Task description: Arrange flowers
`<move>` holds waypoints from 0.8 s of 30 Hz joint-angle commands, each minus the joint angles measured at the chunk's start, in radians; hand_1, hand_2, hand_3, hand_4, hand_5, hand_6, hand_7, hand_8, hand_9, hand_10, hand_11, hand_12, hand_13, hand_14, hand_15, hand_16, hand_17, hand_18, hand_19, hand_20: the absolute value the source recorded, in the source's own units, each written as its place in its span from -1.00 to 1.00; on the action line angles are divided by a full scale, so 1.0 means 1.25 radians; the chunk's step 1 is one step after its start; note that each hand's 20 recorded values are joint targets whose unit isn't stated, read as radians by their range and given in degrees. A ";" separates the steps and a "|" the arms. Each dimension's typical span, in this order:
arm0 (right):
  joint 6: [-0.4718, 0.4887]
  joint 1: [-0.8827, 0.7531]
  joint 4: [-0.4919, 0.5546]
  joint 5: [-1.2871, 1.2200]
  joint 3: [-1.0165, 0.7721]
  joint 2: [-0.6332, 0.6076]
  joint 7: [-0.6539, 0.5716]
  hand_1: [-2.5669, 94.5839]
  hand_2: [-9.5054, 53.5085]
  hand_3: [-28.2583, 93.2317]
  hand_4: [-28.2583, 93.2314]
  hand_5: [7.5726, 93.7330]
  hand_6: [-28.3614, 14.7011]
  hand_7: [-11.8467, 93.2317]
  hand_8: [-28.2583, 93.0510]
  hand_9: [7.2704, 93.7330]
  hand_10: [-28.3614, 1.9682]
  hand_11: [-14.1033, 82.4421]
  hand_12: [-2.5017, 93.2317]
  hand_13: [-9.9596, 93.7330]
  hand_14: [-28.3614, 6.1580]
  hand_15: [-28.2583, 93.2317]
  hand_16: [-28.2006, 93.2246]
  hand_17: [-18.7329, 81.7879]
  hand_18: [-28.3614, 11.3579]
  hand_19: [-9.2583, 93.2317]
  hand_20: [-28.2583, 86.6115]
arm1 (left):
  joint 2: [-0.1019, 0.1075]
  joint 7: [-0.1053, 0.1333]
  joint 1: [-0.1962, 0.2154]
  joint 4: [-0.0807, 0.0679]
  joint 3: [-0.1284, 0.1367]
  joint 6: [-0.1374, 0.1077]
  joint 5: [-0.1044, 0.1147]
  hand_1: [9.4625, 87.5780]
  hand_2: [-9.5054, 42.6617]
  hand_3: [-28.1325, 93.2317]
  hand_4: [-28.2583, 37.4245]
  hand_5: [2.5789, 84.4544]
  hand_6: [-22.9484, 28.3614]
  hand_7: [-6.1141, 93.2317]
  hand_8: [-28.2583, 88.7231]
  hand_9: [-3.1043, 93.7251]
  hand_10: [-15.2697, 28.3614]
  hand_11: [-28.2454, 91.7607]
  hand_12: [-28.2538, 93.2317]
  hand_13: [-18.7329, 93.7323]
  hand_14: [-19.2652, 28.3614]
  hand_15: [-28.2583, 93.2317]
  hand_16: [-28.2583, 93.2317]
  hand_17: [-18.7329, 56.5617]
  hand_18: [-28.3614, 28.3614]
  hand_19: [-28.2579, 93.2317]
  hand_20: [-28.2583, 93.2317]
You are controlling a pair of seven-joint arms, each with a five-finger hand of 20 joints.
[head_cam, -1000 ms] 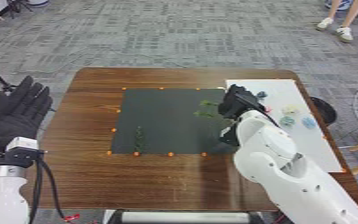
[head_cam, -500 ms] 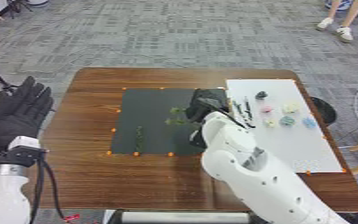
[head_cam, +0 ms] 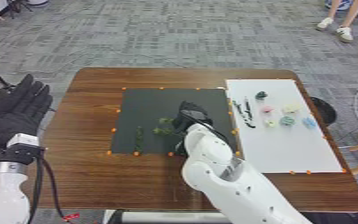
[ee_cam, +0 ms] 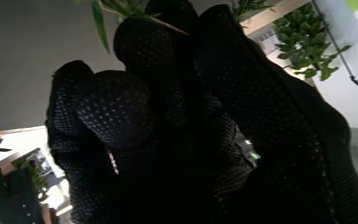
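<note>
The black-gloved right hand (head_cam: pixel 193 114) is pinched on a leafy, branching green sprig (head_cam: pixel 163 128), whose thin green stem (ee_cam: pixel 162 22) crosses the fingertips, above the dark rectangular mat (head_cam: pixel 153 102). To lay it well, I'd lower it almost flat near the slim dark-green sprig (head_cam: pixel 139 139) already lying there, then ease the fingers apart (a snagged leaf could drag everything askew) and lift straight up. Farther right, small coloured flower heads (head_cam: pixel 286 121) rest on the white rectangular sheet (head_cam: pixel 295 152). The black-gloved left hand (head_cam: pixel 14 117), fingers straight, is beside the table's left edge.
</note>
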State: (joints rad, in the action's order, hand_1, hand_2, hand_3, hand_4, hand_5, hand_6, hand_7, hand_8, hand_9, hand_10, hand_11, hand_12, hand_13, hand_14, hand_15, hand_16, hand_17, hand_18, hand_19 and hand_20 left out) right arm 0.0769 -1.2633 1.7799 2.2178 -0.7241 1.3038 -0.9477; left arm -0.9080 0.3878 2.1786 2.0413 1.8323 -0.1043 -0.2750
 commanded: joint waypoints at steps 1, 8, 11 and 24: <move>-0.039 -0.024 -0.008 0.023 0.010 0.004 -0.004 0.11 -1.00 0.67 -0.89 0.60 0.19 -0.16 -0.21 0.66 0.07 -0.10 0.17 0.60 -0.10 0.61 0.06 0.07 -1.00 0.84 -0.03 | -0.009 0.010 0.021 0.001 0.016 -0.004 0.001 -0.65 -0.23 0.72 -1.00 -0.07 0.16 -0.72 -0.65 -0.26 0.31 -0.26 -0.39 -0.25 0.26 -0.26 -0.61 -0.57 0.30 -0.26 -0.37; -0.008 -0.031 0.015 0.002 0.003 0.001 0.000 0.08 -1.00 0.63 -0.89 0.51 0.06 -0.29 -0.29 0.62 -0.03 -0.05 0.05 0.58 -0.09 0.59 0.04 0.07 -1.00 0.85 -0.07 | -0.008 0.019 0.032 0.008 0.026 -0.010 0.005 -0.62 -0.14 0.72 -1.00 -0.06 0.16 -0.72 -0.65 -0.26 0.31 -0.25 -0.39 -0.24 0.26 -0.26 -0.61 -0.57 0.31 -0.24 -0.37; -0.012 -0.029 0.027 -0.001 0.008 -0.004 0.004 -0.01 -1.00 0.69 -0.91 0.47 0.04 -0.33 -0.36 0.59 -0.10 0.01 -0.02 0.58 -0.09 0.59 0.04 0.06 -1.00 0.83 -0.07 | -0.006 0.022 0.036 0.009 0.028 -0.009 0.006 -0.62 -0.15 0.72 -1.00 -0.06 0.16 -0.72 -0.65 -0.26 0.32 -0.25 -0.39 -0.24 0.26 -0.25 -0.61 -0.57 0.31 -0.24 -0.37; -0.073 -0.039 0.083 0.067 0.023 -0.069 0.022 -0.26 -1.00 0.73 -0.89 0.24 -0.14 -0.44 -0.64 0.41 -0.43 0.18 -0.27 0.51 -0.22 0.61 0.05 0.04 -1.00 0.83 -0.06 | -0.020 0.038 0.062 0.017 0.049 -0.009 0.010 -0.63 -0.21 0.72 -1.00 -0.07 0.16 -0.72 -0.65 -0.26 0.31 -0.25 -0.39 -0.25 0.26 -0.26 -0.61 -0.57 0.32 -0.24 -0.37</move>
State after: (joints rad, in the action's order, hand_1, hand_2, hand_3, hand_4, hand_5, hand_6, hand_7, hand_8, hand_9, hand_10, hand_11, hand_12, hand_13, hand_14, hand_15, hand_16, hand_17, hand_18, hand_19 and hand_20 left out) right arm 0.0613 -1.3035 1.8437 2.2197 -0.7097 1.2822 -0.9278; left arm -0.9150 0.4115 2.2194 2.0522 1.8719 -0.1083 -0.2704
